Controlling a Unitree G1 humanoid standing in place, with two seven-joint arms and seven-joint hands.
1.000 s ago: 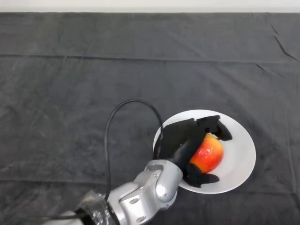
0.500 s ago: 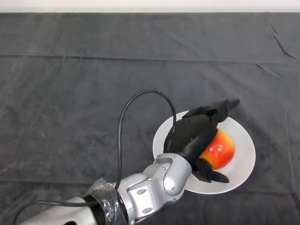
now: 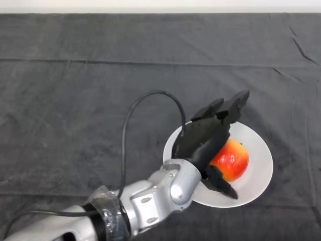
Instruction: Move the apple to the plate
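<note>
A red and yellow apple rests on the white plate at the right of the table. My left hand hovers over the plate's left half, just left of the apple. Its fingers stretch straight up and to the right, past the plate's far rim. The thumb points down-right below the apple. The hand is open and nothing is held. Part of the apple's left side is hidden behind the palm.
A dark cloth covers the whole table, with a pale strip of wall along the far edge. My silver-grey forearm comes in from the lower left.
The fingers that curled round the apple have straightened and lifted off it. The apple now sits free on the plate, slightly further right, and the forearm has reached further in.
</note>
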